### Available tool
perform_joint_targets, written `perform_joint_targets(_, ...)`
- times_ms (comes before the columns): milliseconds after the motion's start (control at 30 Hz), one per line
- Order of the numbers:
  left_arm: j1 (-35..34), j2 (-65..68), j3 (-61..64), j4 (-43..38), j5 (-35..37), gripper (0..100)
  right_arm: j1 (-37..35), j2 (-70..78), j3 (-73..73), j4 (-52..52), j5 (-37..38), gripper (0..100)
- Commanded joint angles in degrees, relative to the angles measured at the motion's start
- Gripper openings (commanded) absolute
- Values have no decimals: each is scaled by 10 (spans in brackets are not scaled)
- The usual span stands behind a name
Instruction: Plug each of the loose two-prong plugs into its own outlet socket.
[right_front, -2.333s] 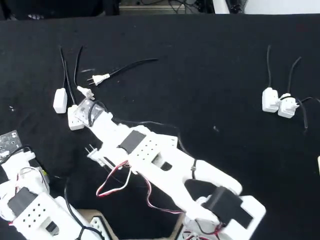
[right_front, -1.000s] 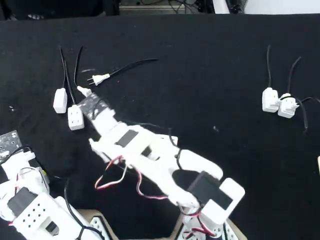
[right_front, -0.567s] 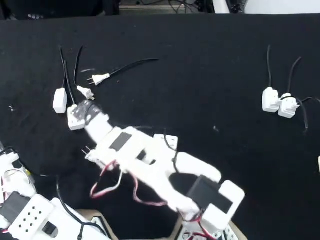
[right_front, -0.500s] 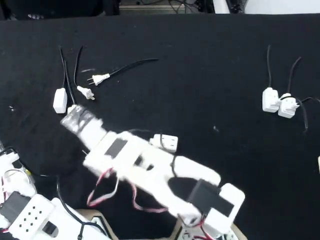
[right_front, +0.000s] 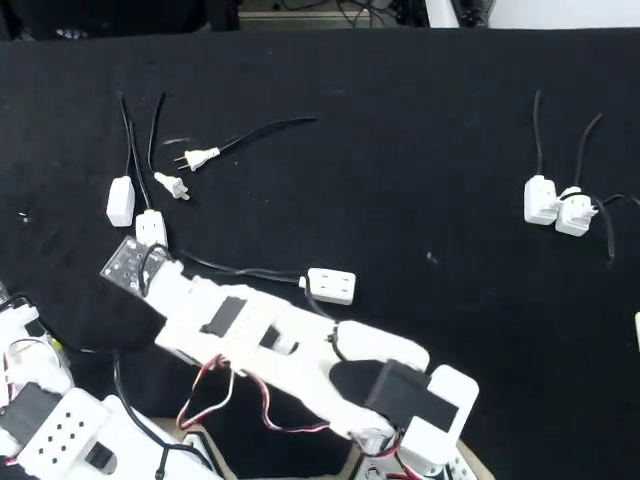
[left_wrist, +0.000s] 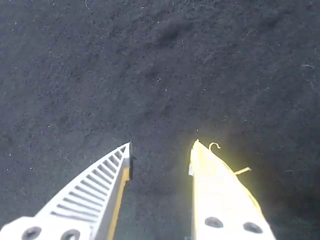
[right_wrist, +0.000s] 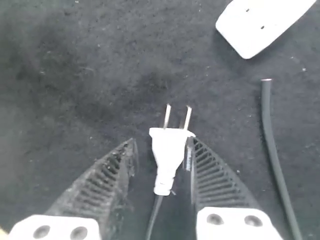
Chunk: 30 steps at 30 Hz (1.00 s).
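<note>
A white two-prong plug (right_wrist: 167, 147) lies between the fingers of my right gripper (right_wrist: 161, 141), against one finger and apart from the other; the gripper is open. From above, that gripper (right_front: 128, 265) sits at the near left, just below two white outlet sockets (right_front: 152, 228) (right_front: 120, 200). One socket (right_wrist: 260, 20) lies just ahead of the plug's prongs, off to one side. Two more loose plugs (right_front: 200, 158) (right_front: 172, 186) lie behind the sockets. A third socket (right_front: 331, 285) rests mid-table beside the right arm. My left gripper (left_wrist: 161, 144) hangs open over bare black cloth.
At the far right a socket (right_front: 540, 198) lies beside another with a plug (right_front: 575, 213) in it. A cut black cable end (right_wrist: 272, 150) lies next to my right gripper. The left arm's forearm and wrist are at the near left corner.
My right arm swung its gripper from over the left sockets toward the near left, uncovering the mid-table socket. The left arm's gripper shifted slightly.
</note>
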Motion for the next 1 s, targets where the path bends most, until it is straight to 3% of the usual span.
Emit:
perform_joint_targets(0,4,-4,-32,2,-1,198,15,0,-12,-13,11,152)
perform_joint_targets(300,0,-4,-39,11,-2,198,15,28,-30,-7,18,152)
perform_joint_targets(600,0,-4,-88,62,-4,198,24,102,-143,114,31,149)
perform_joint_targets(767,0,-4,-84,62,-4,198,62,74,-119,83,29,12)
perform_joint_targets(967,5,-4,-82,59,-4,198,82,2,-50,29,10,17)
